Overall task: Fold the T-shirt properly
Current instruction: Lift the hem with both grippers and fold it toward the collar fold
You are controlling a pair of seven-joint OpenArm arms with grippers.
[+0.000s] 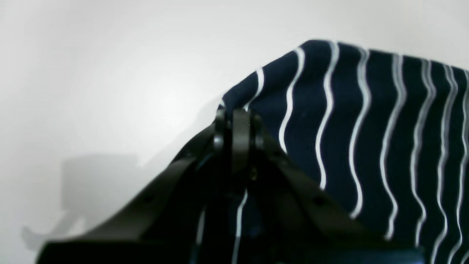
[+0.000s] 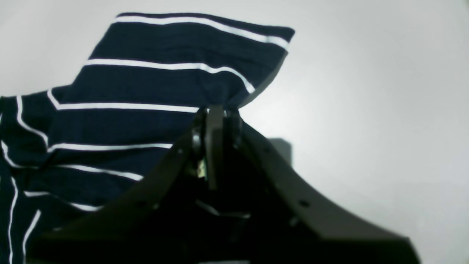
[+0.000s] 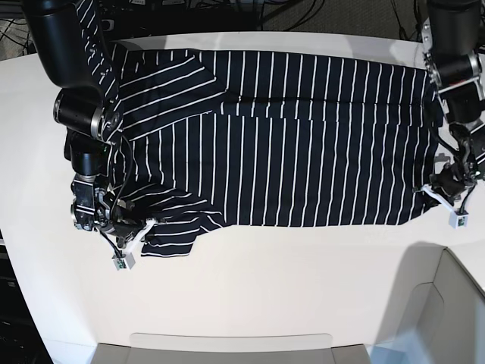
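Barely begun: left tool (image 1: 238, 121) and right tool (image 2: 216, 113) each pinch the T-shirt (image 3: 288, 152) (spread nearly flat between them); folding remains.

Left pincer (image 1: 237, 124) clamped tight, right pincer (image 2: 216, 119) likewise; both arms reach low.

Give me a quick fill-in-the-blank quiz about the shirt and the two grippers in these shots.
1. The T-shirt is dark navy with thin ___ stripes.
2. The left gripper is ___ on the shirt's edge.
3. The shirt lies spread on a ___ table.
4. The right gripper pinches the ___.

Missing words: white; shut; white; T-shirt
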